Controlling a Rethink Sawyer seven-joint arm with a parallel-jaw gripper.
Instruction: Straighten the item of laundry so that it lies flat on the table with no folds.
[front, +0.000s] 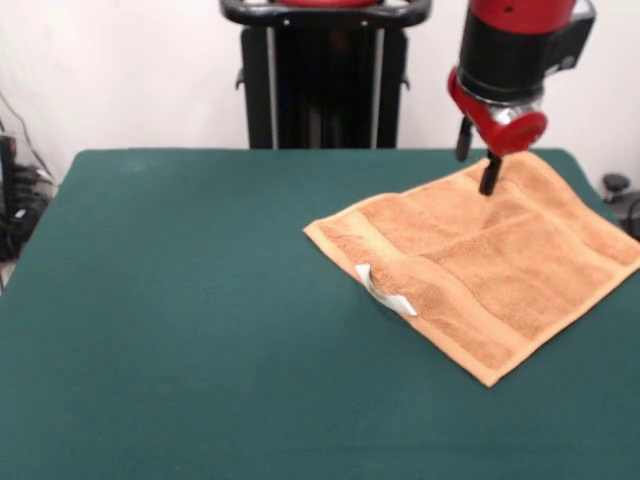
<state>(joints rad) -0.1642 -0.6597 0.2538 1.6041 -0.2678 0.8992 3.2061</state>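
Note:
The orange-tan towel (480, 255) lies spread on the right part of the dark green table (180, 300), turned like a diamond. Its near-left edge is slightly rumpled, with a small raised fold by the white loop tag (385, 290). The towel's right corner reaches the picture's right edge. My gripper (477, 160) hangs from the red and black arm over the towel's far corner. Its two black fingers stand apart, and the lower fingertip (490, 178) is well above the cloth. Nothing is held between them.
The robot's black pedestal (325, 75) stands behind the table's far edge. Cables (15, 200) lie off the table's left side and a small dark object (615, 185) sits off the right side.

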